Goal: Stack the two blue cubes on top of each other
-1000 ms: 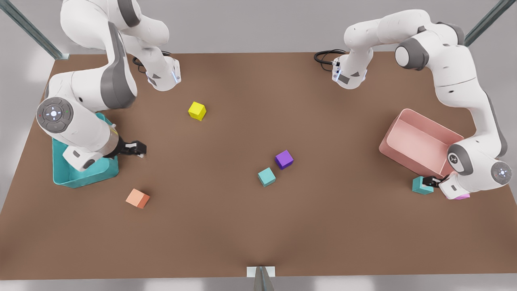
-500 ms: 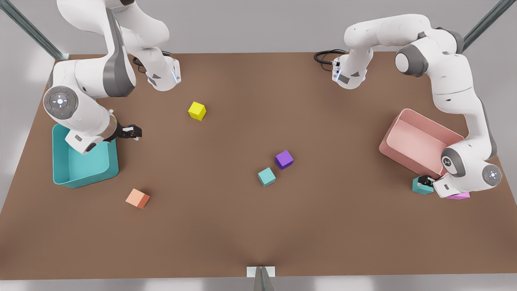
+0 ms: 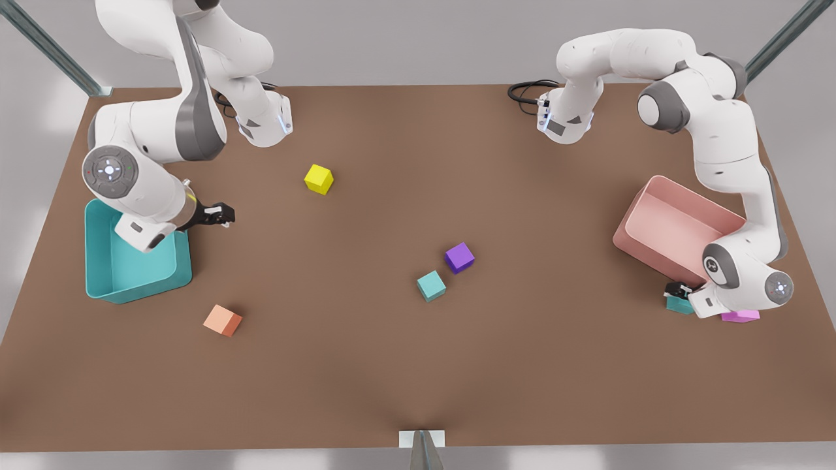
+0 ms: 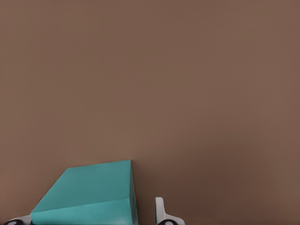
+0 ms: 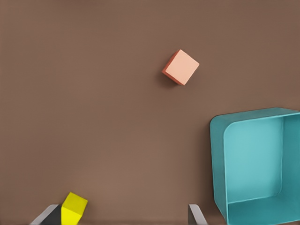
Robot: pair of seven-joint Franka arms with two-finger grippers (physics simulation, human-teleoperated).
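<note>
A plain brown bench (image 3: 418, 365) fills the scene under a grey backdrop, with two white arms mounted at its far edge. Nearest the camera lies a small orange-peach cube (image 3: 223, 320), toward the front view's left. Over at the front view's right, one small plain teal cube (image 3: 679, 304) sits on the bench with the left hand (image 3: 678, 292) down over it; in the left wrist view this teal cube (image 4: 89, 194) lies between the fingers, one pale fingertip (image 4: 160, 211) showing just beside its face with a narrow gap, so the fingers straddle it spread apart. A pink-purple cube peeks out just beside that hand's wrist. The other small plain teal cube (image 3: 431, 286) rests near the middle of the bench, well apart from the first, and a small purple cube (image 3: 460, 258) stands just beside it, a little farther back. The large teal bin (image 3: 98, 261) sits at the front view's left and a large pink bin (image 3: 679, 228) at the right. The right hand (image 3: 219, 215) hangs beside the teal bin's far corner, its fingers apart. Farthest back lies a small yellow cube (image 3: 319, 179)
</note>
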